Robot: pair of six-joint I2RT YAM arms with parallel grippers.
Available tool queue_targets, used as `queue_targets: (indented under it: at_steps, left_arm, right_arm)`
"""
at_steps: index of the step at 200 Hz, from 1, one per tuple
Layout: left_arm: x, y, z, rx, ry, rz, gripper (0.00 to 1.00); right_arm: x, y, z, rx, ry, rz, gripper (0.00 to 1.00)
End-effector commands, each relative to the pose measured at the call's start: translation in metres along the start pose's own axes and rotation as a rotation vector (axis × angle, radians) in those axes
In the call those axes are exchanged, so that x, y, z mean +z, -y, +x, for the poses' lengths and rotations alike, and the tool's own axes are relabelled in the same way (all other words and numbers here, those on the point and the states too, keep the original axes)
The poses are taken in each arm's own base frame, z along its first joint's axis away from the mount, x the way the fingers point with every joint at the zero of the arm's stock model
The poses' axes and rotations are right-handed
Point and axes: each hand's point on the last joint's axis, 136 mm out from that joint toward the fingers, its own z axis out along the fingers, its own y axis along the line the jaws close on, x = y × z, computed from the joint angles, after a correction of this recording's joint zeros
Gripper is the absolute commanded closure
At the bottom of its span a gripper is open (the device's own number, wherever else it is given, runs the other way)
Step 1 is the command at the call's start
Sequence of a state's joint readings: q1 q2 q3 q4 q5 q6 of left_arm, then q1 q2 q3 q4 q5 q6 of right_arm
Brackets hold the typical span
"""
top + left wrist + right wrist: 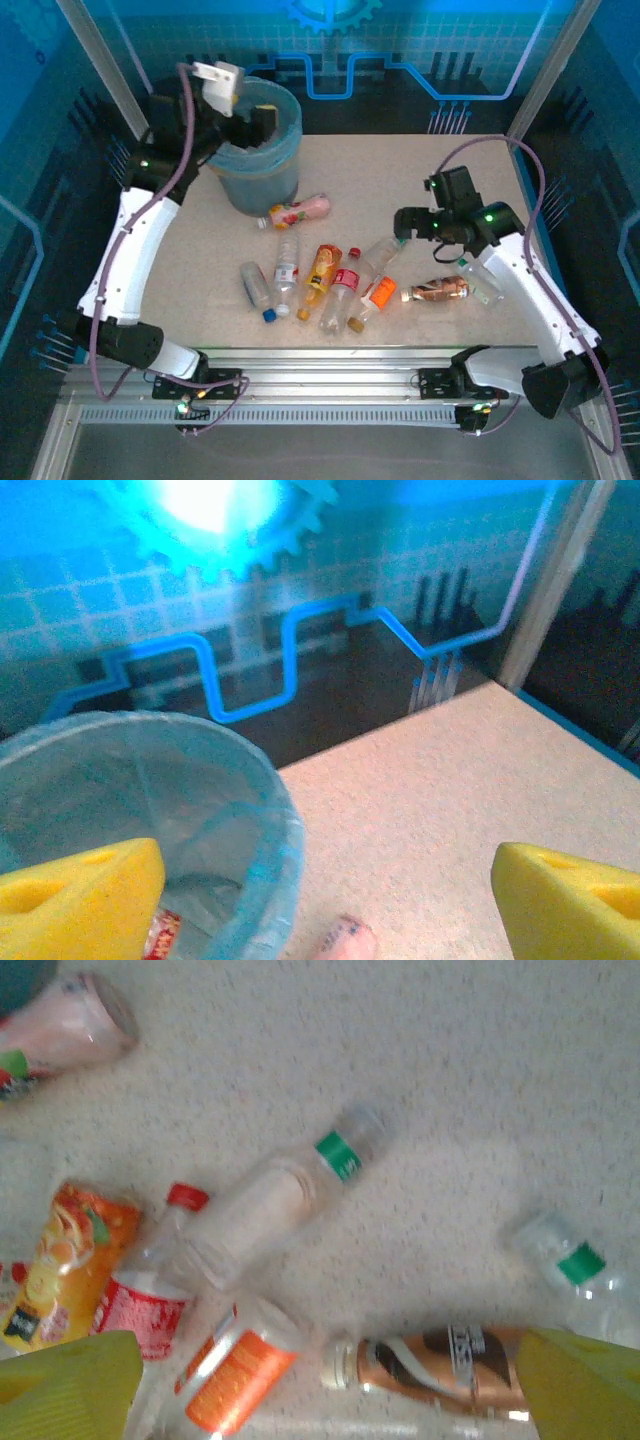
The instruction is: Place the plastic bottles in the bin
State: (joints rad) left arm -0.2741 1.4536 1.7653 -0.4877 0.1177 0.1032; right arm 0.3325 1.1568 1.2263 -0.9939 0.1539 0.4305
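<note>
Yellow left jaws apart over bin (275,825), red-labelled bottle (160,935) inside

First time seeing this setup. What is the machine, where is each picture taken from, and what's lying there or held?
Two robot arms are bolted at the near edge of the table. One picture looks down from above and behind them; the other two come from a camera on each wrist, with that hand's yellow fingers in view. The left hand hangs open above the pale-blue bin; the right hand is open above plastic bottles lying on the table. A pink bottle lies beside the bin. Neither hand holds anything.
</note>
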Motion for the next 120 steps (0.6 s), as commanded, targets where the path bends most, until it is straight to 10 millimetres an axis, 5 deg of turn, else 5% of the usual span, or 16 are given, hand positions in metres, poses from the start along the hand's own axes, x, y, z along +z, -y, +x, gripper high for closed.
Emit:
queue_targets:
  at_steps: [1, 21, 47, 84, 120]
  left_arm:
    - [0.000, 0.024, 0.018, 0.023, -0.035, 0.064, 0.15]
    - [0.008, 0.059, 0.054, 0.056, -0.123, 0.154, 0.15]
    - [0.011, 0.090, 0.099, 0.056, -0.235, 0.247, 0.14]
    - [0.012, 0.093, 0.143, -0.130, -0.350, 0.240, 0.15]
    - [0.001, 0.084, 0.171, -0.134, -0.392, 0.190, 0.13]
  right_arm:
    - [-0.004, 0.004, 0.027, 0.035, -0.074, -0.016, 0.05]
    - [0.001, 0.004, 0.041, 0.051, -0.114, -0.030, 0.07]
    - [0.010, -0.024, 0.045, -0.027, -0.126, -0.175, 0.12]
    - [0.014, -0.068, 0.042, -0.313, -0.047, -0.287, 0.14]
    - [0.004, -0.122, 0.065, -0.943, 0.073, -0.378, 0.13]
